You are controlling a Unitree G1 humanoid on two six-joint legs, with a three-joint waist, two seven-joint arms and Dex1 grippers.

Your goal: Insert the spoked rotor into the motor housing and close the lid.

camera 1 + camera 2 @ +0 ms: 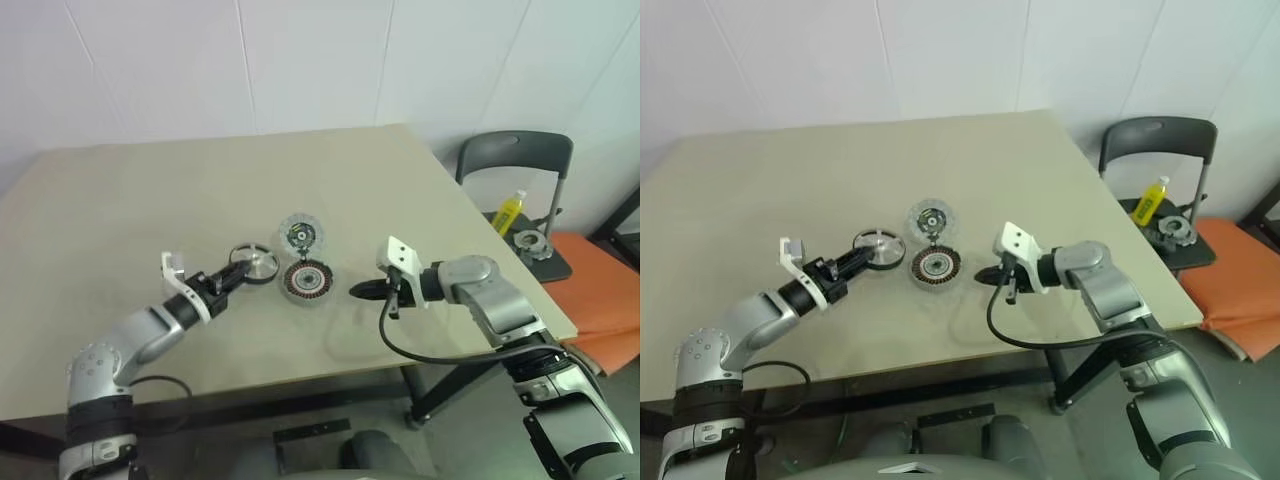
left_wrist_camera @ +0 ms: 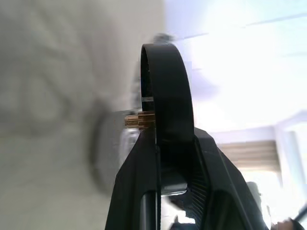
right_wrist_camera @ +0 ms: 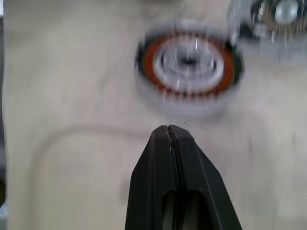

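The spoked rotor (image 1: 256, 263), a small silver wheel with a dark rim, is pinched at its edge by my left gripper (image 1: 238, 273), whose fingers are shut on it. It hangs just left of the motor housing (image 1: 305, 281), a round cup with copper-brown windings that stands on the table. The lid (image 1: 300, 235), a round clear plastic disc with a dark hub and a green mark, lies right behind the housing. My right gripper (image 1: 362, 291) is shut on nothing and points at the housing (image 3: 189, 64) from its right, a short way off.
The beige table (image 1: 150, 190) has its right edge close to my right arm. Beyond that edge stands a grey chair (image 1: 515, 150) holding a yellow bottle (image 1: 509, 209) and a grey metal ring part (image 1: 530, 241). An orange cushion (image 1: 600, 290) lies beside it.
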